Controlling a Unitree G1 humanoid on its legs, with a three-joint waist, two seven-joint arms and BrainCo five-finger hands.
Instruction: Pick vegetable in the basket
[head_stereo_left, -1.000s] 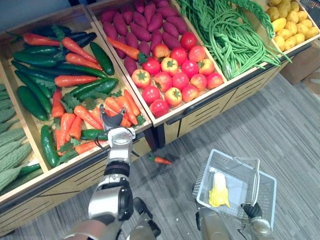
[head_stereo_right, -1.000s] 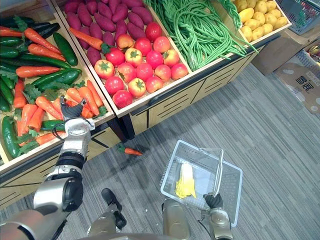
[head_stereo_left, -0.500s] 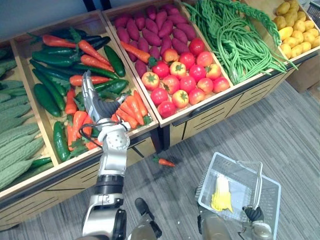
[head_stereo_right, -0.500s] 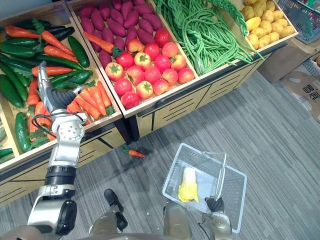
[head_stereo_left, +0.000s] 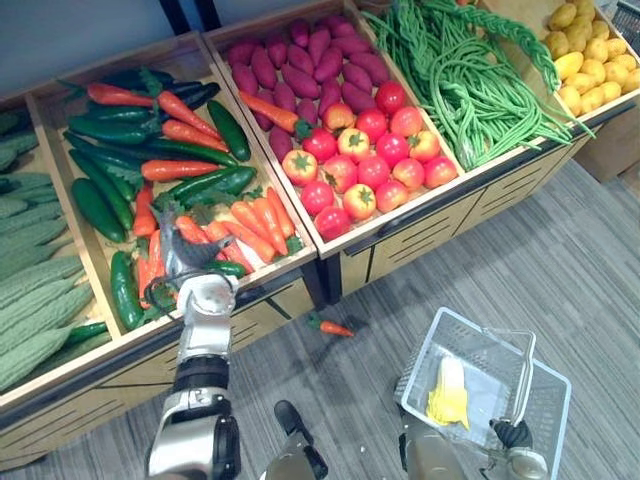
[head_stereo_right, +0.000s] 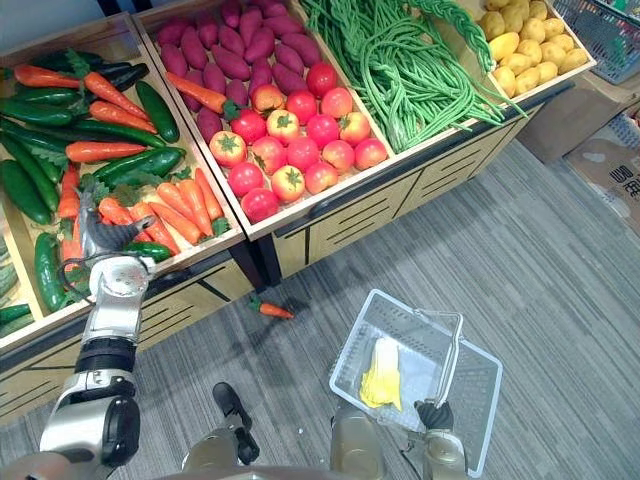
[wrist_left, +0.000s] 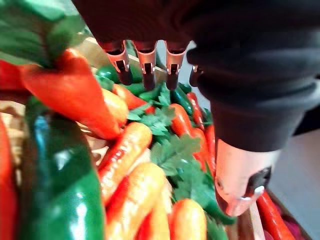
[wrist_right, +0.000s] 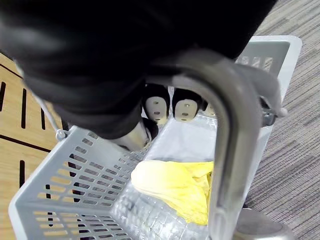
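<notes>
My left hand (head_stereo_left: 181, 260) hovers low over the front of the crate of carrots (head_stereo_left: 243, 222) and cucumbers (head_stereo_left: 126, 286). Its fingers (wrist_left: 145, 64) are straight and spread from the thumb (wrist_left: 241, 176), with nothing between them; orange carrots (wrist_left: 131, 150) and a dark cucumber (wrist_left: 60, 185) lie just below. My right hand (head_stereo_left: 516, 434) is curled round the handle (wrist_right: 225, 130) of the grey basket (head_stereo_left: 432, 338), which hangs over the floor. A pale yellow leafy vegetable (head_stereo_left: 447, 392) lies in the basket.
One small carrot (head_stereo_left: 331, 326) lies on the floor by the stand. Neighbouring crates hold tomatoes (head_stereo_left: 366, 150), purple sweet potatoes (head_stereo_left: 300, 62), long green beans (head_stereo_left: 470, 72), yellow produce (head_stereo_left: 590, 50) and bitter gourds (head_stereo_left: 30, 290). A cardboard box (head_stereo_right: 600, 160) stands at right.
My left hand, stretched up over the carrots half a second ago, has come back down to the crate's front edge. The camera has shifted. The right hand keeps the basket.
</notes>
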